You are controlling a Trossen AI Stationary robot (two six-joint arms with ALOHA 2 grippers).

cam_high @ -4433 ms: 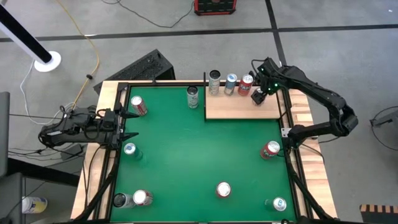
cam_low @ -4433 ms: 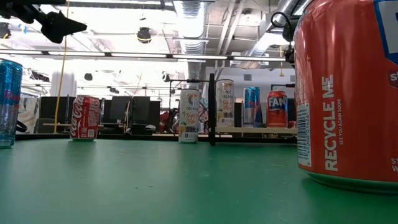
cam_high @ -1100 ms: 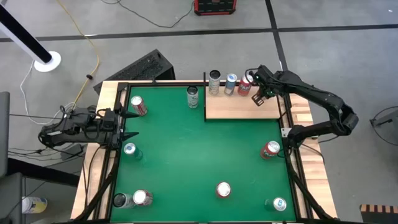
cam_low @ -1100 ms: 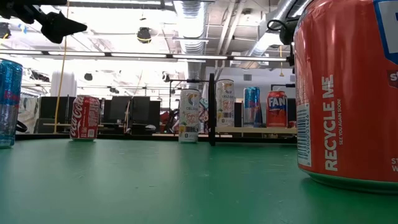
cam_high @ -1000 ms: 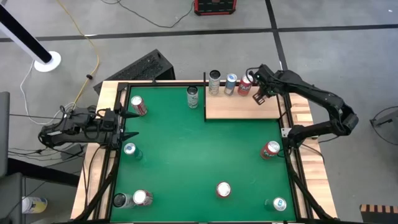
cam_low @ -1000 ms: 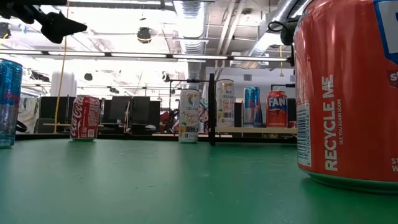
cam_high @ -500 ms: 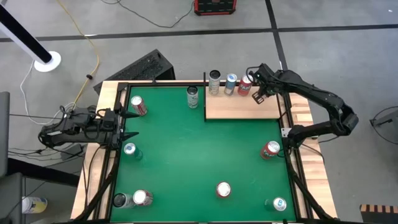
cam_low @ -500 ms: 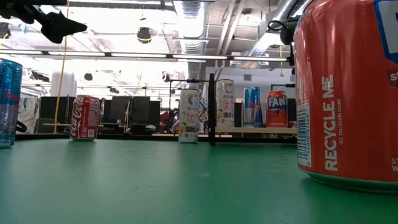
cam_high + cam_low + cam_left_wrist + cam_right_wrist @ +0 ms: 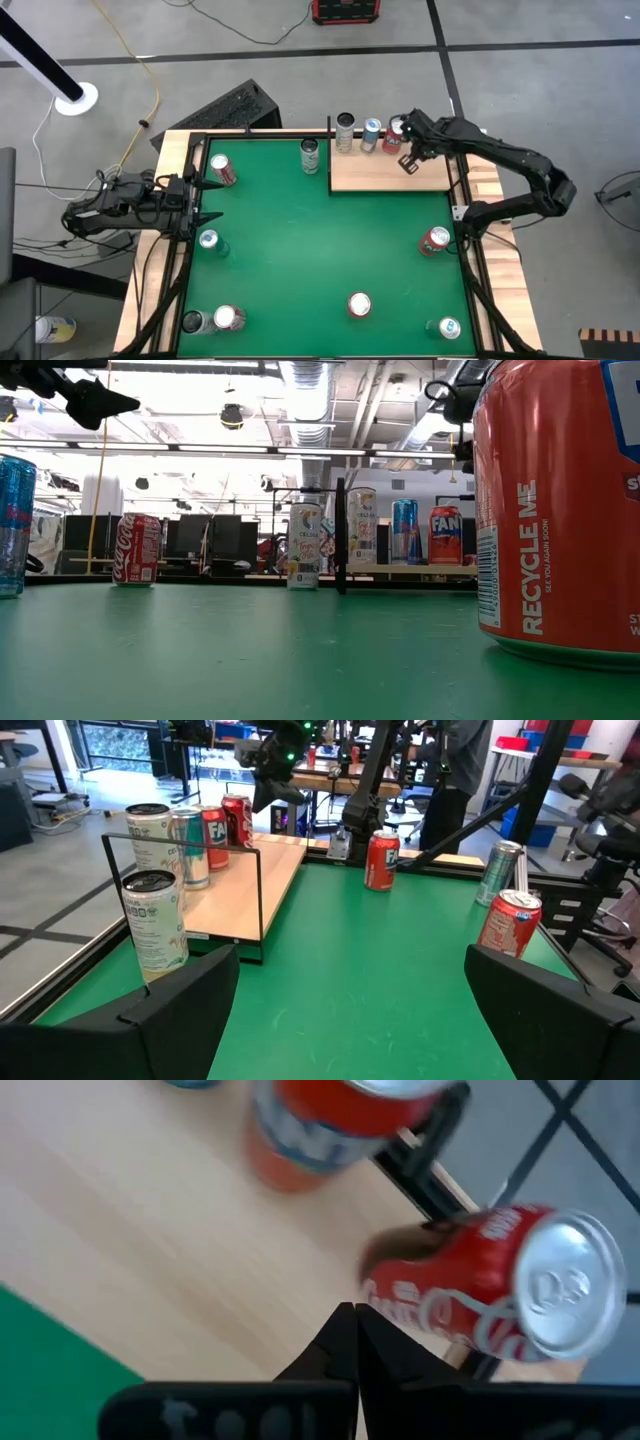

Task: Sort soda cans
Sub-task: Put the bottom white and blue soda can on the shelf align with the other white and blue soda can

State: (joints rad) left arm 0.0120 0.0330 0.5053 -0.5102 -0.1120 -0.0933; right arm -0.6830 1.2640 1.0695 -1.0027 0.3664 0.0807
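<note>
Right tool [image 9: 406, 160] over the light wooden board [image 9: 385, 176] at the table's far right corner, fingers pressed together, gripping nothing. Just beside it, a red Coca-Cola can with silver top [image 9: 500, 1300] stands on the board, in a row with an orange-red Fanta can [image 9: 394, 134], a blue can [image 9: 371, 133] and a pale can [image 9: 345, 131]. Other cans are scattered on the green table [image 9: 320, 240]. Left tool [image 9: 205, 198] waits at the left edge, fingers wide, empty.
</note>
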